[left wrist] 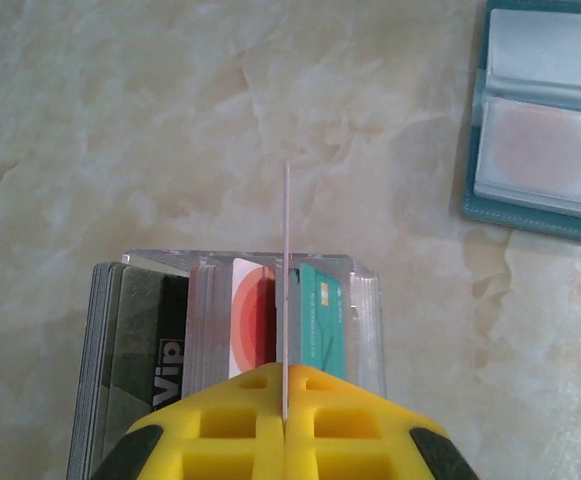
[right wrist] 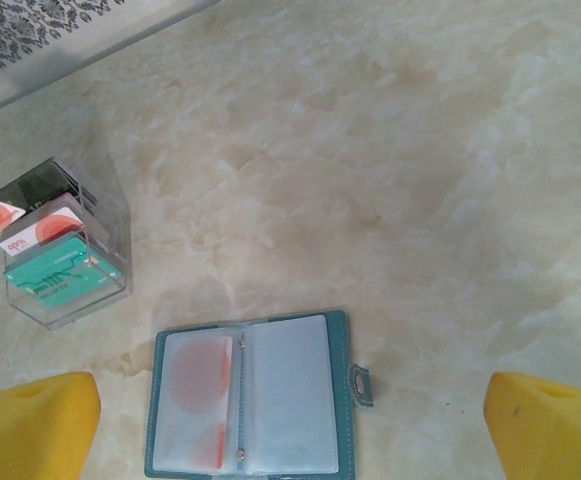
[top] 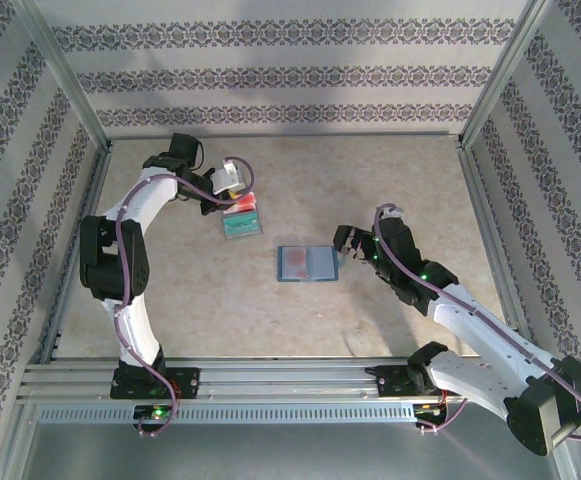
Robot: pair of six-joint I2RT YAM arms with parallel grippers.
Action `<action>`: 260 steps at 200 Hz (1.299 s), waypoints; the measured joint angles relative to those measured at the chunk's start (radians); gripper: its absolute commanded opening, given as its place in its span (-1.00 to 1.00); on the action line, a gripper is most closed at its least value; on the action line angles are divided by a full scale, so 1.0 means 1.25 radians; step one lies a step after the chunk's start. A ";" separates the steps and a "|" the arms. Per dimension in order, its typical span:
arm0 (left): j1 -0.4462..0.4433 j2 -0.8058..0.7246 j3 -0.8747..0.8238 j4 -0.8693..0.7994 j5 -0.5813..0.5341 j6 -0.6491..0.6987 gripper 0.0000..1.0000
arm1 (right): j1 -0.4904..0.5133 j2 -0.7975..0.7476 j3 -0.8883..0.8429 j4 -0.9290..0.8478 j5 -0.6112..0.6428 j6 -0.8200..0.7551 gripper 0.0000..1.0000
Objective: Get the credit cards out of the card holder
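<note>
The card holder (top: pixel 306 263) lies open just beside the released right gripper (top: pixel 344 245); the left gripper (top: pixel 235 180), farther away, pinches a credit card (left wrist: pixel 286 230).

One card holder (right wrist: pixel 285 390) (open); one clear box (right wrist: pixel 102 207); several credit cards (right wrist: pixel 60 272).

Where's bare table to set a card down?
Bare: the far right, between the right tool and back wall; the near strip between holder and rail. Crowded: the box beneath the left tool and its card, and the gap to the holder.
</note>
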 measured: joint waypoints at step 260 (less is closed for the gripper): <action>0.010 0.115 0.027 0.033 -0.043 0.003 -0.54 | 0.016 -0.034 -0.001 0.017 0.011 0.002 0.96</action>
